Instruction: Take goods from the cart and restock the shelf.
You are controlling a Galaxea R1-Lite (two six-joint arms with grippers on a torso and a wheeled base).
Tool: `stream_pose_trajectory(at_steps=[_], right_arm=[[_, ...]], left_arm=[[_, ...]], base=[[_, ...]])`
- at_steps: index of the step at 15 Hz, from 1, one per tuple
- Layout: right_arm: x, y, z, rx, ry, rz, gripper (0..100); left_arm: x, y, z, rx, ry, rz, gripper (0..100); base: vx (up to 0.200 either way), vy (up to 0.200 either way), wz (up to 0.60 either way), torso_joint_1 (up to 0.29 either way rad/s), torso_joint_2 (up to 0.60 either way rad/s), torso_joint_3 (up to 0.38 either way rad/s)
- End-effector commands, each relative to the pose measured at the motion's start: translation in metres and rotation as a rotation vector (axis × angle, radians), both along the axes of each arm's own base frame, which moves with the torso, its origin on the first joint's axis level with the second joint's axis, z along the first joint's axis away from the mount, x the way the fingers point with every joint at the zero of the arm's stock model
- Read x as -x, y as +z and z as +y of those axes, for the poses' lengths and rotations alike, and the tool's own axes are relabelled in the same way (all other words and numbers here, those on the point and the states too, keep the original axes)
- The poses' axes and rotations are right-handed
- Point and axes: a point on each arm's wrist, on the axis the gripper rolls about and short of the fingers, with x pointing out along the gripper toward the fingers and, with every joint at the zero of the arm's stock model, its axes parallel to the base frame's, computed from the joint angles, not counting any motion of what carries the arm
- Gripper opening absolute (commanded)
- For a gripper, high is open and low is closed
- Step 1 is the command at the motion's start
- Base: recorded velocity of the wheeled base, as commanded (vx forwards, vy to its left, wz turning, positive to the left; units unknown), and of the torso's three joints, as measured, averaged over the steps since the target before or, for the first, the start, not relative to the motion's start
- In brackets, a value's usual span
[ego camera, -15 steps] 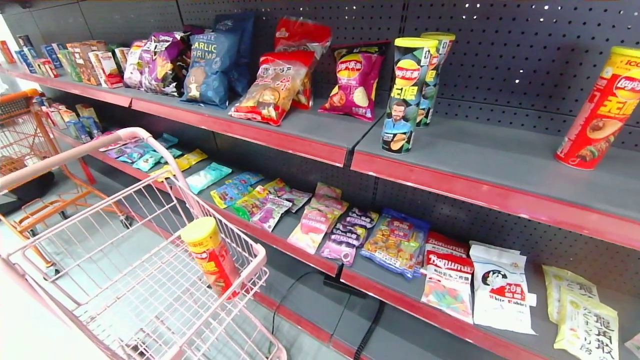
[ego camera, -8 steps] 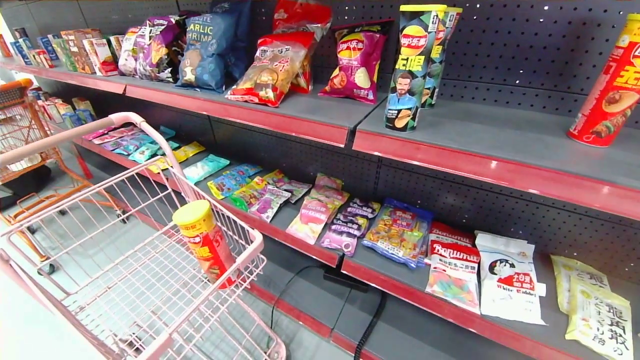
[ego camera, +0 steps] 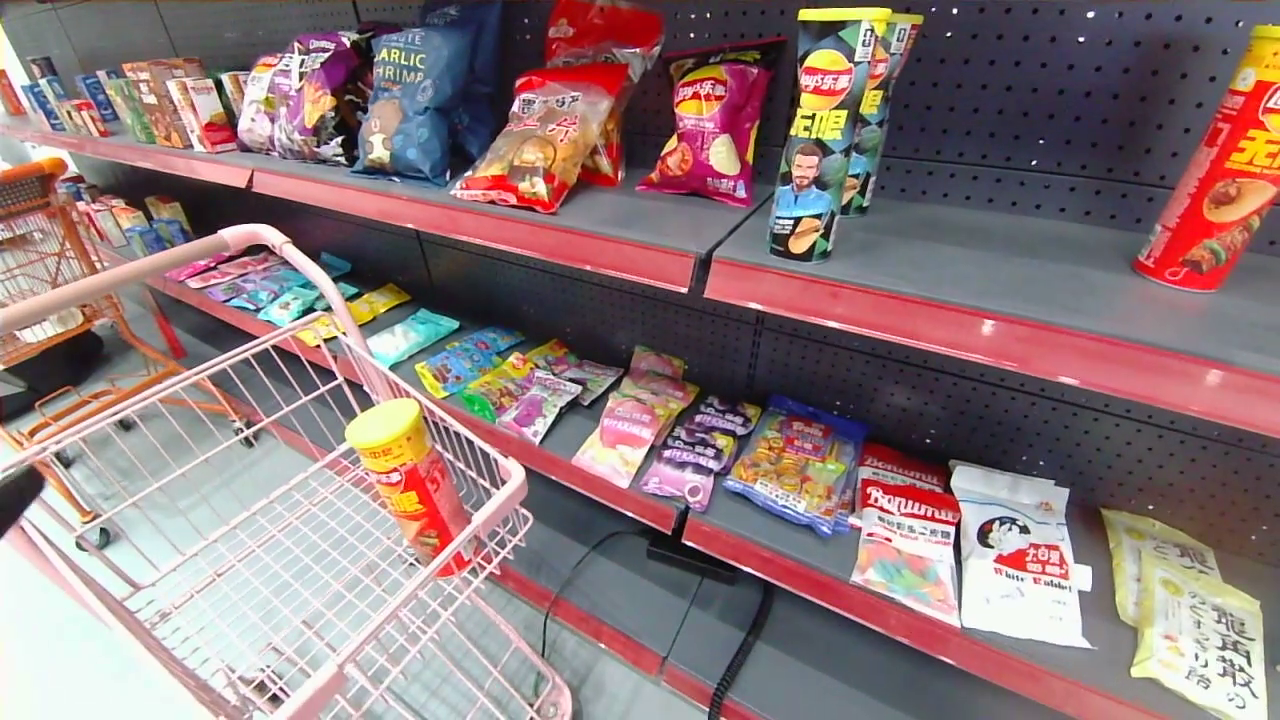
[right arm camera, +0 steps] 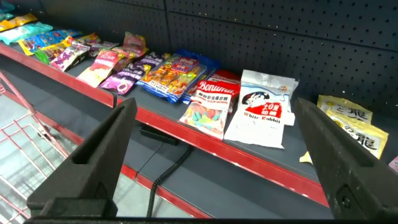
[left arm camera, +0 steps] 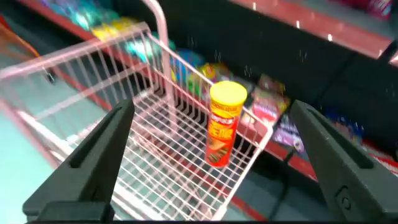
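A red chip can with a yellow lid (ego camera: 408, 482) stands upright in the pink wire cart (ego camera: 250, 560), against its front corner nearest the shelf. My left gripper (left arm camera: 212, 107) hangs open above the cart, with the can (left arm camera: 222, 124) seen between its fingers (left arm camera: 93, 162) but well beyond them. My right gripper (right arm camera: 214, 106) is open and holds nothing, out in front of the lower shelf (right arm camera: 249, 163) and its candy bags. On the upper shelf (ego camera: 960, 275) stand two dark chip cans (ego camera: 820, 140) and, at the far right, a matching red can (ego camera: 1215, 170).
Snack bags (ego camera: 540, 140) fill the upper shelf's left half; bare shelf lies between the dark cans and the red can. Flat candy packets (ego camera: 800, 470) cover the lower shelf. A black cable (ego camera: 740, 650) trails on the bottom shelf. An orange cart (ego camera: 45, 260) stands far left.
The head camera tilted, shifting the whole picture. Since then, a dark part of my left arm has edged into the head view's left side. The can has not moved.
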Motion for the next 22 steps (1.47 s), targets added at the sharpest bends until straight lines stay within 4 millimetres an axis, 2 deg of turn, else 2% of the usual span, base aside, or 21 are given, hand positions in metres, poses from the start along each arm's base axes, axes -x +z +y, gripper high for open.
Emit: stream_pose_trajectory(at_steps=[1, 3, 6, 7, 9, 10, 11, 17, 22], right_arm=[[0.0, 0.0, 0.0, 0.002, 0.002, 0.001, 100], [0.0, 0.0, 0.0, 0.0, 0.002, 0.001, 100], [0.0, 0.0, 0.0, 0.0, 0.002, 0.001, 100], [0.0, 0.0, 0.0, 0.0, 0.002, 0.001, 100], [0.0, 0.0, 0.0, 0.0, 0.002, 0.001, 100], [0.0, 0.0, 0.0, 0.0, 0.002, 0.001, 100], [0.0, 0.0, 0.0, 0.002, 0.002, 0.001, 100], [0.0, 0.0, 0.0, 0.016, 0.002, 0.0, 100], [0.0, 0.0, 0.0, 0.023, 0.005, -0.001, 100]], left_arm=[[-0.093, -0.037, 0.002, 0.072, -0.144, 0.316, 100], [-0.105, -0.05, 0.002, 0.027, -0.212, 0.385, 100], [-0.136, -0.073, 0.003, 0.008, -0.27, 0.465, 100], [-0.141, -0.076, 0.002, 0.003, -0.293, 0.461, 100], [-0.152, -0.094, 0.009, -0.015, -0.312, 0.524, 100], [-0.152, -0.094, 0.009, -0.015, -0.312, 0.524, 100], [-0.165, -0.107, 0.012, -0.016, -0.335, 0.529, 100], [-0.207, -0.144, 0.013, -0.062, -0.362, 0.483, 100], [-0.236, -0.167, -0.011, -0.102, -0.447, 0.399, 100]], base=[[0.0, 0.0, 0.0, 0.0, 0.0, 0.0], [0.0, 0.0, 0.0, 0.0, 0.0, 0.0], [0.0, 0.0, 0.0, 0.0, 0.0, 0.0], [0.0, 0.0, 0.0, 0.0, 0.0, 0.0], [0.0, 0.0, 0.0, 0.0, 0.0, 0.0], [0.0, 0.0, 0.0, 0.0, 0.0, 0.0], [0.0, 0.0, 0.0, 0.0, 0.0, 0.0], [0.0, 0.0, 0.0, 0.0, 0.0, 0.0], [0.0, 0.0, 0.0, 0.0, 0.0, 0.0]])
